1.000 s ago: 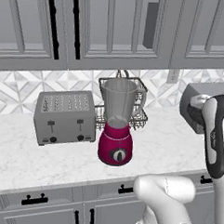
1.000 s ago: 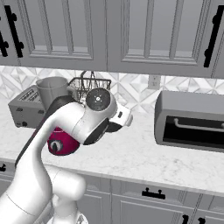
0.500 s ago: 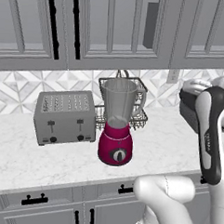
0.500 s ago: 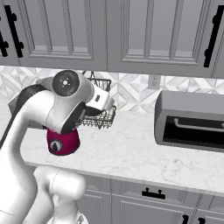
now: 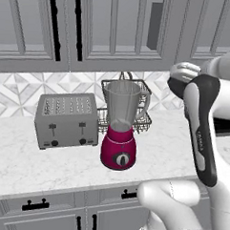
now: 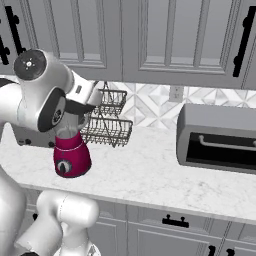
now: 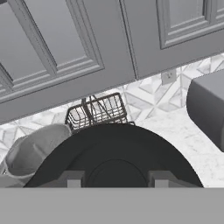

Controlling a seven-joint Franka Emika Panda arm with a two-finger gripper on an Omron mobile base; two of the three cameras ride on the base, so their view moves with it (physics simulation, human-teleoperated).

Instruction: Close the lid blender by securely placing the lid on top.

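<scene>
the blender (image 5: 119, 132) stands upright on the tabletop (image 5: 18, 167), about midway between its front edge and the tiled back wall, with the grey toaster (image 5: 66, 119) just beside it on one side and a wire rack (image 5: 132, 119) right behind it. its magenta base sits flat and the clear tapered jar rises straight up from it, so the long axis runs vertical and the open mouth faces the cabinets above; the jar's handle sticks out toward the rack side

the pincer (image 7: 114, 180) is held up high, well above the tabletop, and its two dark tips are drawn in against a broad black round lid (image 7: 114, 153) that it carries. in the hand view the jar's grey open rim (image 7: 33, 154) lies off to the lower left of the lid, close beside it but not under it. from the right base view the hand hangs just above and slightly to the rack side of the jar top, the lid's dark edge (image 6: 80, 107) showing beneath the wrist

so, as i read it, the lid is not yet centred: the mouth of the jar lies a little sideways from the pincer and below it. the coming move would need a short shift across toward the toaster side until lid and rim line up, with the lid kept level, then a straight drop along the jar's upright axis. if it comes down off-centre the lid may catch one side of the rim and tip
</scene>
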